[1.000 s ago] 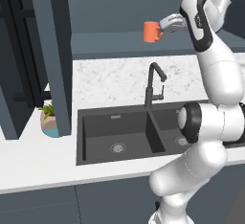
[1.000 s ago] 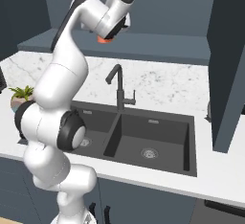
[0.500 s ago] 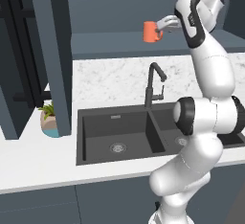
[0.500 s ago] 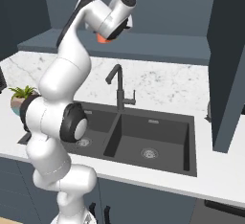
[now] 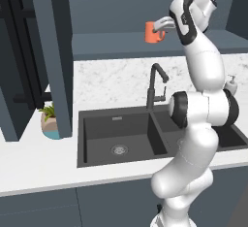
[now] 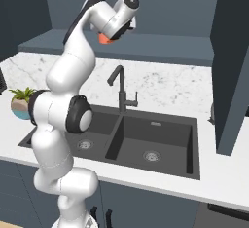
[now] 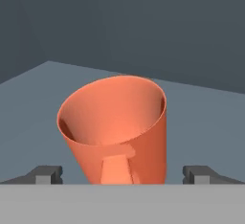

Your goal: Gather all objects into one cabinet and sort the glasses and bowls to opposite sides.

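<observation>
The orange mug [image 5: 154, 31] stood upright on the blue-grey shelf [image 5: 111, 44] above the sink [image 5: 121, 134], its handle turned toward the hand [image 5: 163, 25]. The hand was raised level with the mug, its fingers [image 7: 45, 174] spread wide apart on either side of it (not touching it). A potted plant [image 5: 50, 121] sat on the white surface [image 5: 43, 160] left of the sink.

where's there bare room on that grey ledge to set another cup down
The grey ledge lies bare left of the orange mug, up to the open cabinet door. Crowded right at the mug, where the open gripper brackets it.
</observation>
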